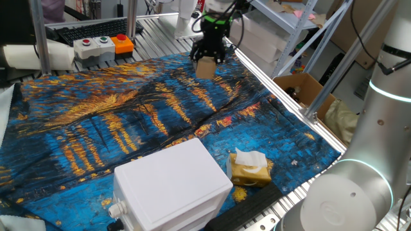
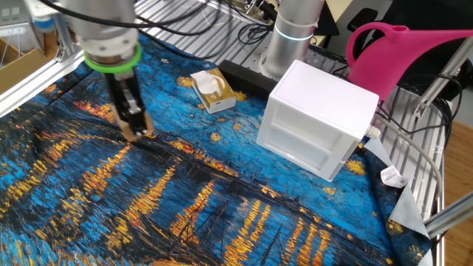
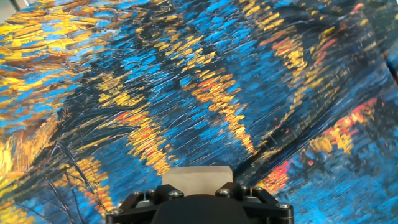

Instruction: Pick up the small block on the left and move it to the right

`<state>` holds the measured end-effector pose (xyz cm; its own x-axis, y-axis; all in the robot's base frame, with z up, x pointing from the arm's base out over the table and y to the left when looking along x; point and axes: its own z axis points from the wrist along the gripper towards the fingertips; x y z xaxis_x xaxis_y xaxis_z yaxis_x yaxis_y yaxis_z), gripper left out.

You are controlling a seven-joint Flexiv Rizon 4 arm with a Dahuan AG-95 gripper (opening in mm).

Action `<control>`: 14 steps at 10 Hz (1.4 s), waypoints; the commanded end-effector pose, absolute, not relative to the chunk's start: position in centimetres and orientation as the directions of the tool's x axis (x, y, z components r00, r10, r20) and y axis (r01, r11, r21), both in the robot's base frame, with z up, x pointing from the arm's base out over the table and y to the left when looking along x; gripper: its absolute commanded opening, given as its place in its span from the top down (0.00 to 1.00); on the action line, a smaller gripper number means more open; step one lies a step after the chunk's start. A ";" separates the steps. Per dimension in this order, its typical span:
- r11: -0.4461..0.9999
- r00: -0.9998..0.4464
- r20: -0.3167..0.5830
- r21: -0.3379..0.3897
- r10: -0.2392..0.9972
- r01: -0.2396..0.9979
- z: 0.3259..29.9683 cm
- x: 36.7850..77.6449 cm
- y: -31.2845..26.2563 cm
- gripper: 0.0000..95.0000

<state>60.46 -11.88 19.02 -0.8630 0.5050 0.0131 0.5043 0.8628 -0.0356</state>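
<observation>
The small block point(image 1: 205, 68) is a light-tan cube held between the fingers of my gripper point(image 1: 207, 63), above the blue-and-orange painted cloth point(image 1: 128, 122) at the table's far side. In the other fixed view the block point(image 2: 134, 133) sits at the tips of the black fingers, well above the cloth, not touching it. In the hand view the block point(image 3: 197, 176) shows as a tan face just above the gripper body at the bottom edge. The gripper is shut on the block.
A big white plastic box point(image 1: 172, 185) stands at the near edge, with a yellow-brown tissue packet point(image 1: 249, 169) beside it. A button box point(image 1: 103, 45) and keyboard lie behind the cloth. A cardboard box point(image 1: 302, 90) sits off the table. A pink watering can point(image 2: 403, 55) stands behind the white box.
</observation>
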 end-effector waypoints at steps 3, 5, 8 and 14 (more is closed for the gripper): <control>0.858 -0.858 0.021 -0.037 0.514 0.513 18.9 60.5 -11.8 1.00; 0.856 -0.855 0.024 -0.038 0.517 0.516 18.9 60.5 -11.8 1.00; 0.860 -0.859 0.032 -0.050 0.510 0.509 18.9 60.5 -11.8 1.00; 0.925 -0.923 0.060 -0.058 0.380 0.376 18.9 60.5 -11.8 1.00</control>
